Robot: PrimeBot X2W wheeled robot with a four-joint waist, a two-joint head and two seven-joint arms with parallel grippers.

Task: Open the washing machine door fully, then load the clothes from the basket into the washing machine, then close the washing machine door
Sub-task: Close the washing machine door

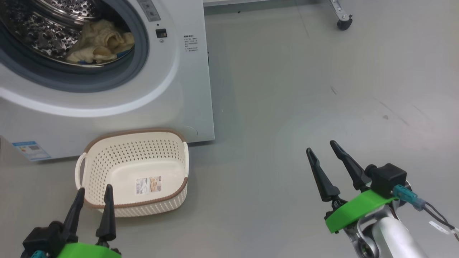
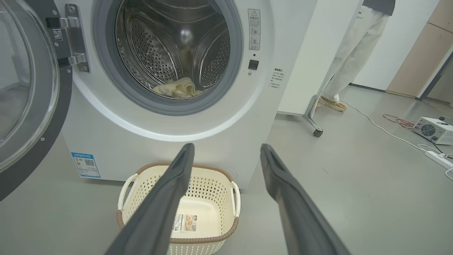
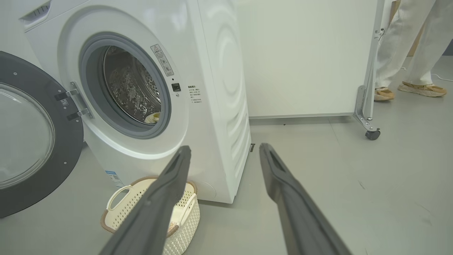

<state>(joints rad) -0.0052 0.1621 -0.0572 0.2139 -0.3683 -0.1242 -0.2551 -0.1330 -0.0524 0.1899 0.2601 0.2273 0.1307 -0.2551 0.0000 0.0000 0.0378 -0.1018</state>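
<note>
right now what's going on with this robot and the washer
A two-armed robot is loading laundry. The washing machine has its door swung wide open, and the clothes already lie in the drum. The basket on the floor in front holds nothing but its label. The left gripper and right gripper are both open and hold nothing. Closing the door is what's left. A person stands in the background.

Clothes (image 1: 102,41) in washer (image 1: 186,89), door (image 3: 32,134) open
</note>
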